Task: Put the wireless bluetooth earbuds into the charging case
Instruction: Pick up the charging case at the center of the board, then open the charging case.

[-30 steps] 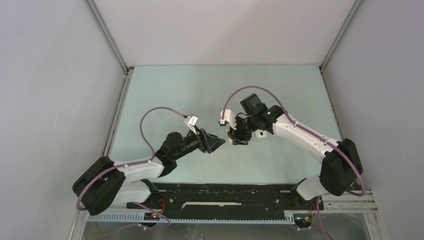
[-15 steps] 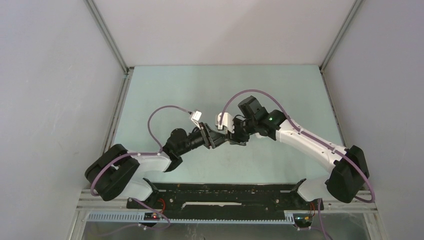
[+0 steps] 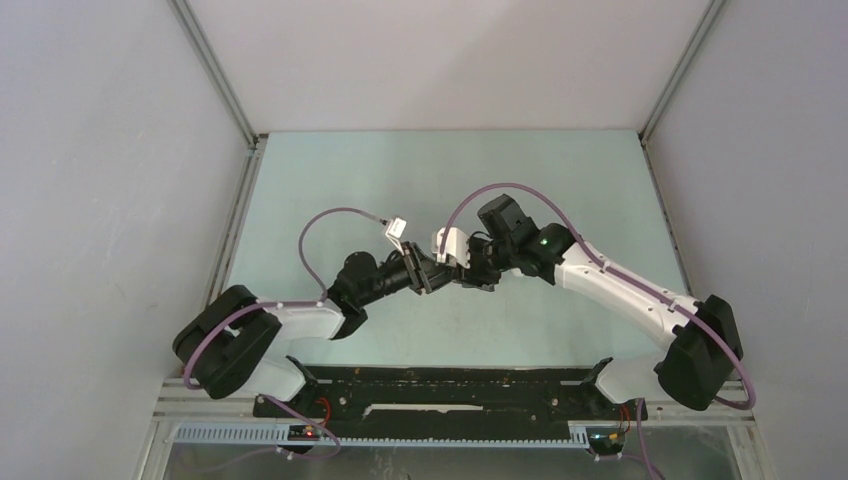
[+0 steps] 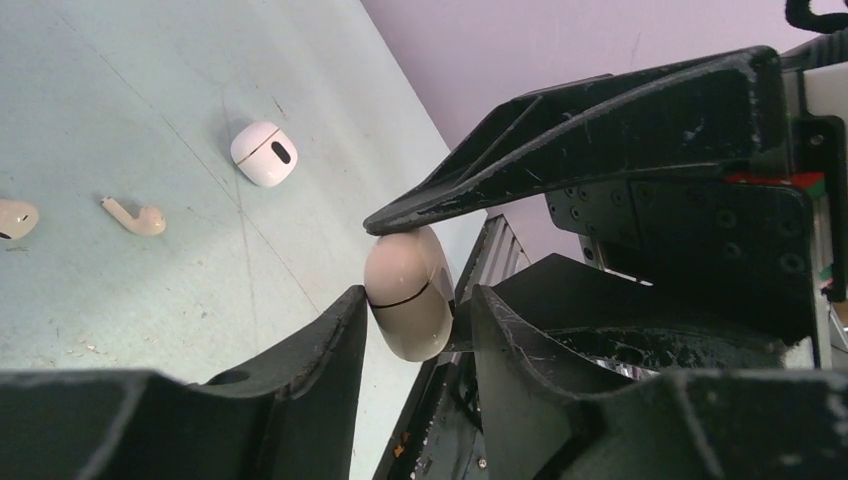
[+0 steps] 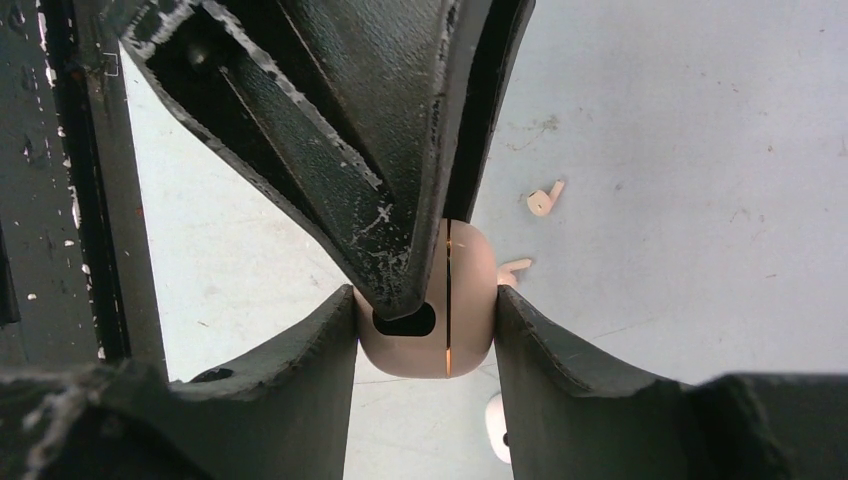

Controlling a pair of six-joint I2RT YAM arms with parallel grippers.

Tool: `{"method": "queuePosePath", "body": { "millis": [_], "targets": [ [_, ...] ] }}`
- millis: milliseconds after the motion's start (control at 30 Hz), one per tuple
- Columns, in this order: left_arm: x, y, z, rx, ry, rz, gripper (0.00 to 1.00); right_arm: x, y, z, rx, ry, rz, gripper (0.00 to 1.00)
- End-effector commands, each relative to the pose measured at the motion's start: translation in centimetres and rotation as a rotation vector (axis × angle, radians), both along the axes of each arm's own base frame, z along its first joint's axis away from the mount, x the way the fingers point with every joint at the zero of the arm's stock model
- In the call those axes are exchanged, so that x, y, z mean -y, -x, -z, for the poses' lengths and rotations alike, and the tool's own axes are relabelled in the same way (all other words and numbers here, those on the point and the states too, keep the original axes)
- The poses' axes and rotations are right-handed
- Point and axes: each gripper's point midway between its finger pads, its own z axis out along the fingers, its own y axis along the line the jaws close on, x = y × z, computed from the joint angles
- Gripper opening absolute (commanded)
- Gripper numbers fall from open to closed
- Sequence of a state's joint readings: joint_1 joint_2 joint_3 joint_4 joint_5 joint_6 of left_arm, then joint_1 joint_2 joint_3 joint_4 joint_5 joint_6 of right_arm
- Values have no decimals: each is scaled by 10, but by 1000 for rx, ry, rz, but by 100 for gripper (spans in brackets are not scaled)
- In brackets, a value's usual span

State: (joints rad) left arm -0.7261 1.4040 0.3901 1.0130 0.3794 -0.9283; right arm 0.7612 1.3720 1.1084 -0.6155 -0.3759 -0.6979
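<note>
A closed tan charging case point(image 4: 405, 285) hangs above the table, held between both grippers. My right gripper point(image 5: 425, 325) is shut on its two sides point(image 5: 465, 300). My left gripper point(image 4: 420, 305) straddles the same case crosswise, one finger point(image 4: 335, 335) touching it and the other very close. In the top view the left gripper point(image 3: 430, 273) and right gripper point(image 3: 463, 276) meet tip to tip and hide the case. A tan earbud point(image 4: 135, 216) lies on the table, and two tan earbuds point(image 5: 541, 200) point(image 5: 513, 270) show in the right wrist view.
A closed white case point(image 4: 264, 153) lies on the table beyond the earbud, and also shows low in the right wrist view point(image 5: 495, 428). A pale rounded object point(image 4: 14, 218) is cut off at the left edge. The black rail point(image 3: 450, 390) runs along the near edge.
My left arm has swung right until its gripper met my right gripper. The left jaws now sit around the case that the right gripper holds.
</note>
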Motion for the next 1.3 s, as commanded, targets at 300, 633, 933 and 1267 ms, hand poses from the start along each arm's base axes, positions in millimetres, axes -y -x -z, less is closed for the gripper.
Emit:
{"method": "queuePosePath", "body": {
  "millis": [300,633,933,1267],
  "targets": [
    [14,-1,-13,7,19,69,31,-7,-7,-17,86,-35,-9,48],
    [-4,27,-32,392,41,114,6,8,27,-67,-279,-347,-83,82],
    [-7,51,-8,794,-108,115,14,20,56,-59,-538,-361,-144,64],
    [-7,53,-17,866,-50,77,13,10,64,-26,-572,-230,-164,57]
  ]
}}
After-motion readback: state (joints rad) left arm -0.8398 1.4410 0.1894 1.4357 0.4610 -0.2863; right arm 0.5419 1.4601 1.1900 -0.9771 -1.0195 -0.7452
